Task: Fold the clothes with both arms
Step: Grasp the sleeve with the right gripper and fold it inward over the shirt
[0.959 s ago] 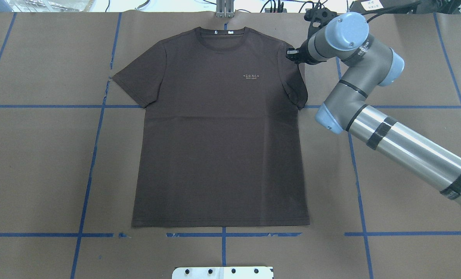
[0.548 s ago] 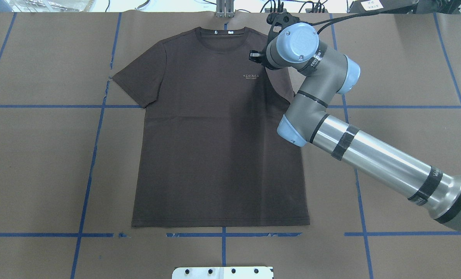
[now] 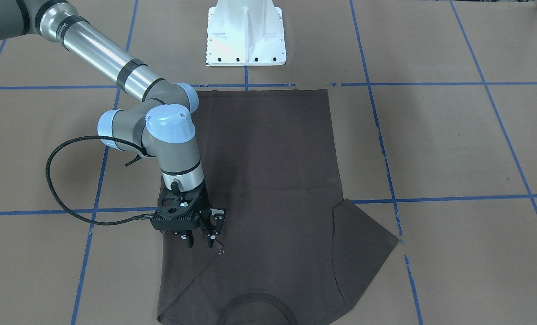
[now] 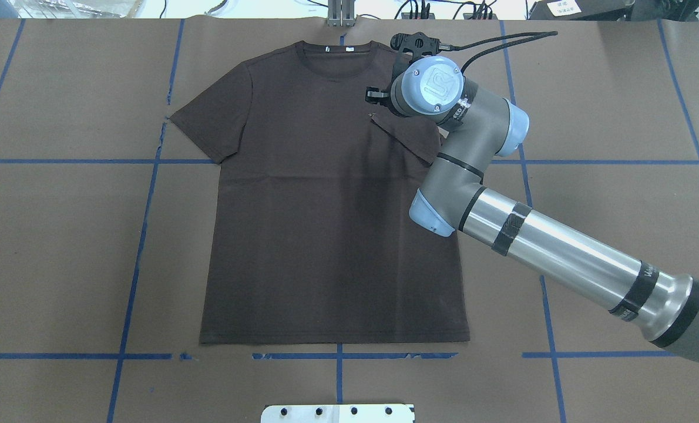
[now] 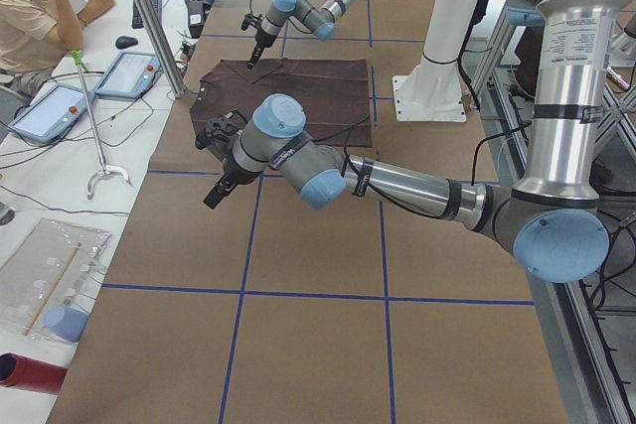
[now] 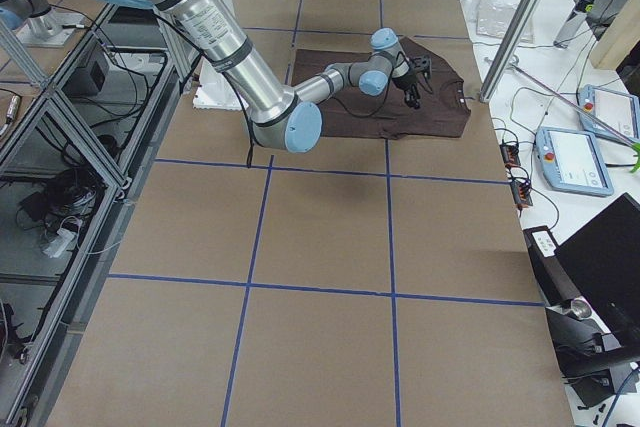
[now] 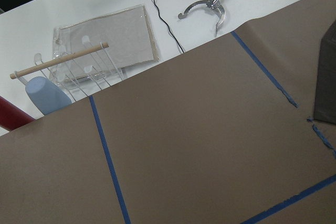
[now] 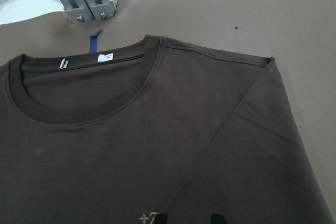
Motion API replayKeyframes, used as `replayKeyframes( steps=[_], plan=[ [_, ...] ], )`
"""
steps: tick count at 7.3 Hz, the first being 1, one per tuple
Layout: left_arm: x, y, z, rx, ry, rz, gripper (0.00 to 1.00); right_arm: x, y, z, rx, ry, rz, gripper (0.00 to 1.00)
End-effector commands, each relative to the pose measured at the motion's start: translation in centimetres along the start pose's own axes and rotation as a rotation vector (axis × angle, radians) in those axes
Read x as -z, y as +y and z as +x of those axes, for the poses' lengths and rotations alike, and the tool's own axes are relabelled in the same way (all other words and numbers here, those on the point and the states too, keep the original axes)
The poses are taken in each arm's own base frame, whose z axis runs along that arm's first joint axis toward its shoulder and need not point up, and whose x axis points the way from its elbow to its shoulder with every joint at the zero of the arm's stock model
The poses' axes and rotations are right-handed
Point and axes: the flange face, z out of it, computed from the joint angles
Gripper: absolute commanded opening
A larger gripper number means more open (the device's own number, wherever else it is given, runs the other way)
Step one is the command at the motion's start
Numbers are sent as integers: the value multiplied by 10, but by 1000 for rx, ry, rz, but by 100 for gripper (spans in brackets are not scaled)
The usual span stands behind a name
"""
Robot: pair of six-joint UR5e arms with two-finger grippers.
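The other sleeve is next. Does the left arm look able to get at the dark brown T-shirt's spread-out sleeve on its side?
Probably yes: the left gripper hangs over bare brown paper beside that sleeve, nothing lies between, and the right arm works the opposite shoulder.

Dk brown tee (image 4: 326, 235): flat, front up.
I see R sleeve (image 4: 408, 138) folded over chest below right arm (image 4: 561, 247); left arm (image 5: 397, 181) high, beside L sleeve (image 4: 208, 126).

Right hand (image 3: 200, 241) spread, left arm (image 5: 397, 181) outstretched
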Motion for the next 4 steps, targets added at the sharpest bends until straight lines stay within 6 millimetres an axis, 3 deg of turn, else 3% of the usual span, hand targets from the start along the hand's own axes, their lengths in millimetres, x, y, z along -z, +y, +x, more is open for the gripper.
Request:
replayKeyframes(
  steps=[1,2,3,4],
  plan=[
    [-8,-17,23,-65,35,44,100,43,-73,40,97,-1,-116,100],
    [-31,-22,61,-102,101,63,100,74,-107,86,132,-29,-170,100],
    [-67,-47,117,19,182,30,100,99,-132,148,159,-65,-199,100],
    [-96,-65,152,224,173,27,100,117,-144,212,207,-80,-212,100]
  ],
)
